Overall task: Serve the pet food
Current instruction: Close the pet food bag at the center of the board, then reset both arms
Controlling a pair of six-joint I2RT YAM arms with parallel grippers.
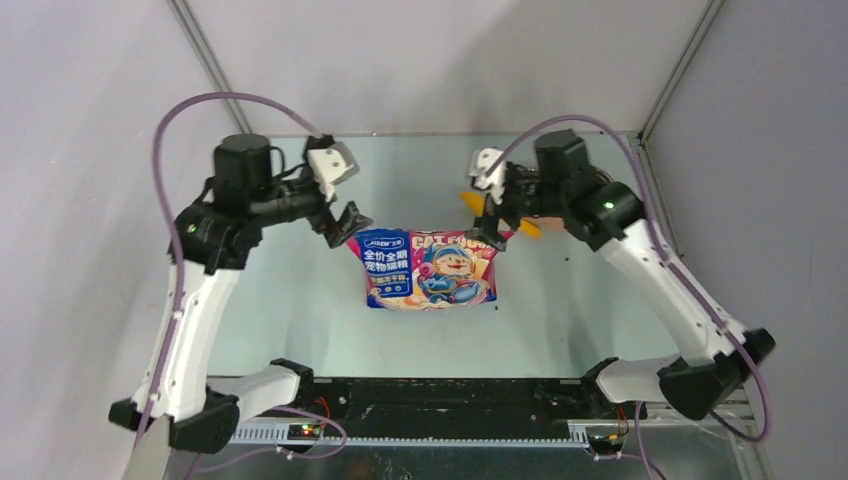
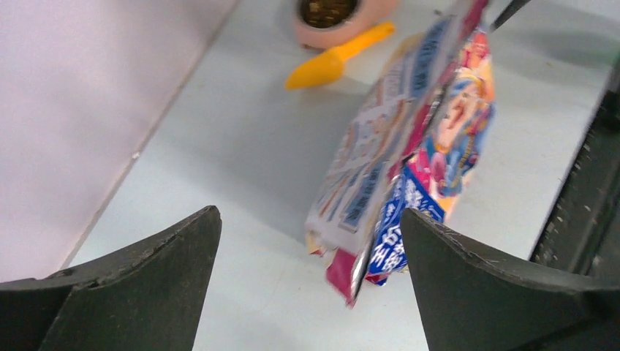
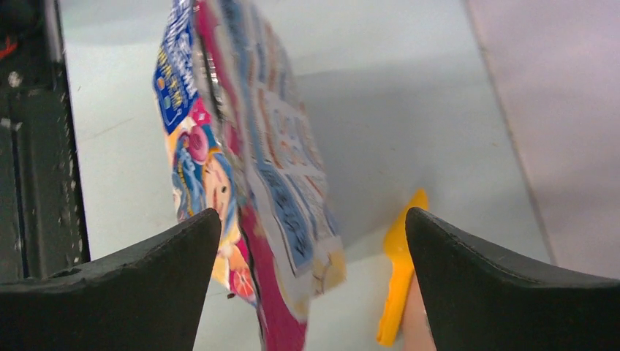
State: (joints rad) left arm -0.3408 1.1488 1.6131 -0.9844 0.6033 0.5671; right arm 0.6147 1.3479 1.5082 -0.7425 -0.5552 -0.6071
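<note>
Both hands are wide open and hold nothing. Left hand (image 1: 346, 227) sits at the bag's (image 1: 428, 268) top-left corner, right hand (image 1: 493, 231) at the top-right. In the wrist views the bag's edge sits between the fingers with no contact that I can see.

Pet food (image 2: 325, 10) is in the pink bowl (image 2: 368, 17) at the far side of the surface (image 1: 560, 300), with the yellow scoop (image 2: 338, 57) just beside it. Serving looks done, and the step now is clearing off the bag.

- Back each hand straight out and up, away from the bag corners.
- The right hand is near the bowl and scoop, so don't swing it toward the far side.
- Can't tell if the bag is stable, so expect it to flop.
</note>
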